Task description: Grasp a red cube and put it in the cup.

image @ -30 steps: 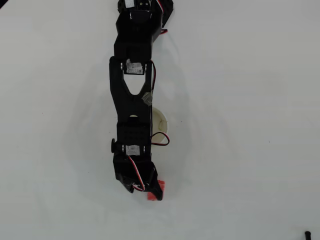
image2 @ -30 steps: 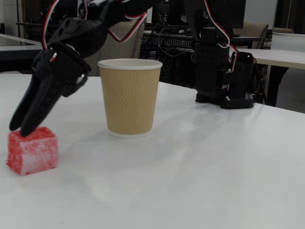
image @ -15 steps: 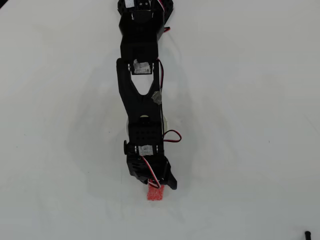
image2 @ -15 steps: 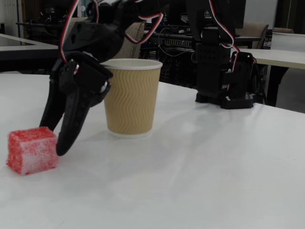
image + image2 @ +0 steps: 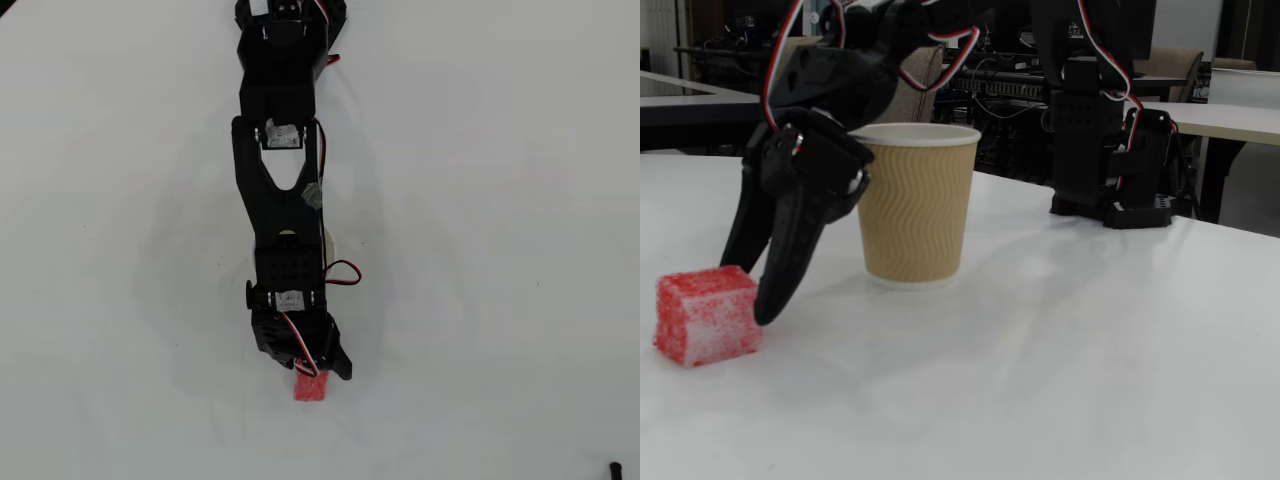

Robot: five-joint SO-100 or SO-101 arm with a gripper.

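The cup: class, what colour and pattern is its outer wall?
The cup is tan with a wavy ribbed pattern, shown best in the fixed view.

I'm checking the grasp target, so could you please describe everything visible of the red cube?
The red cube is a small bright red block with a grainy, sponge-like surface, paler on its front face. It sits flat on the white table, left of the cup in the fixed view. The gripper hangs just beside its right edge; contact cannot be judged.

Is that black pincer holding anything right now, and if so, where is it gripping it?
Nothing is held. The pincer is open just beside the red cube, which sits on the table.
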